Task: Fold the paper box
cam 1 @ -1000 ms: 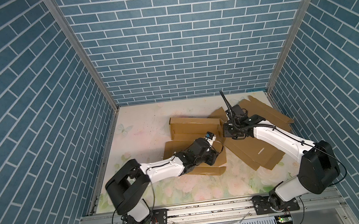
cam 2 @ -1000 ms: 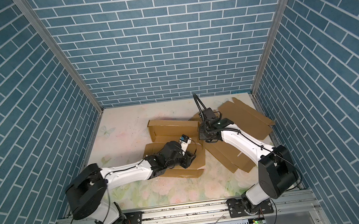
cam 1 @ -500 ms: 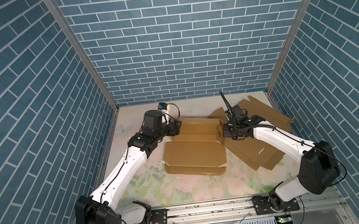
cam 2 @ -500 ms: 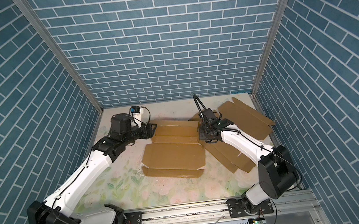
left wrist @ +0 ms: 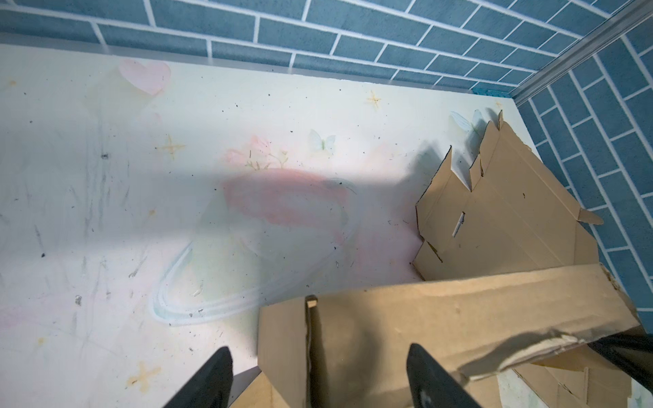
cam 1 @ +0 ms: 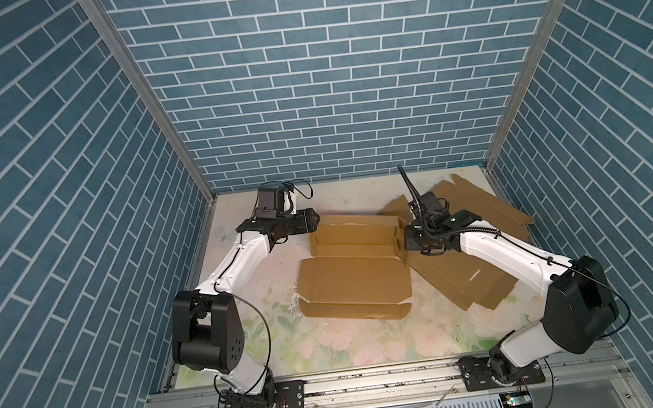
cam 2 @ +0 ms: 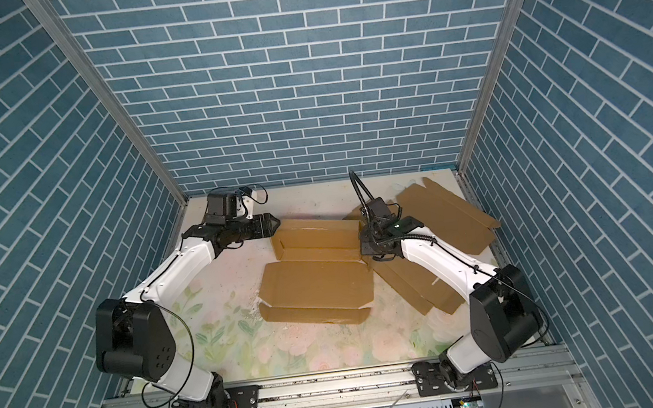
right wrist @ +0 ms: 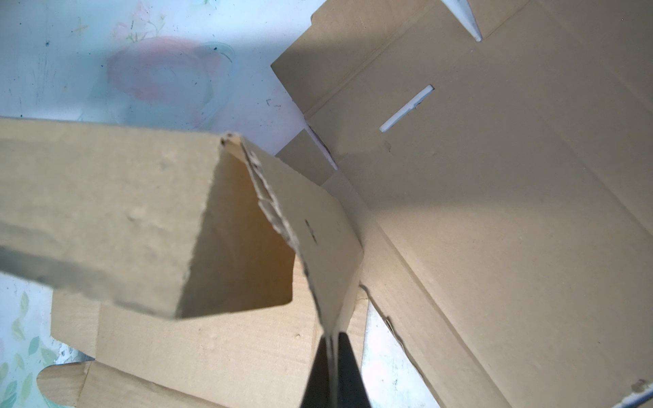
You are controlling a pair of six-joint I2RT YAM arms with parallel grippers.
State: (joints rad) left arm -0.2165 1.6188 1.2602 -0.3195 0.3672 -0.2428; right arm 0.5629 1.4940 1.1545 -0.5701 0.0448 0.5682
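The paper box [cam 1: 350,284] [cam 2: 317,285] is a brown cardboard blank in mid-table, its wide panel flat and its long back wall [cam 1: 355,231] raised. My right gripper [cam 1: 404,241] [cam 2: 363,247] is shut on the upright side flap [right wrist: 318,226] at the wall's right end, the flap pinched between its fingertips [right wrist: 332,348]. My left gripper [cam 1: 316,224] [cam 2: 276,222] is at the wall's left end. It is open, and the box's left corner [left wrist: 282,339] stands between its spread fingers [left wrist: 215,378] without touching either one.
One more flat cardboard blank lies at the right, reaching from the back corner [cam 1: 484,204] [left wrist: 512,219] to under my right arm [cam 1: 458,278] [right wrist: 494,176]. Blue brick walls close in three sides. A metal rail [cam 1: 378,379] runs along the front.
My left arm has swung from the front panel of the box to the back left end of its raised wall, and its jaws have widened. The right arm has not moved.
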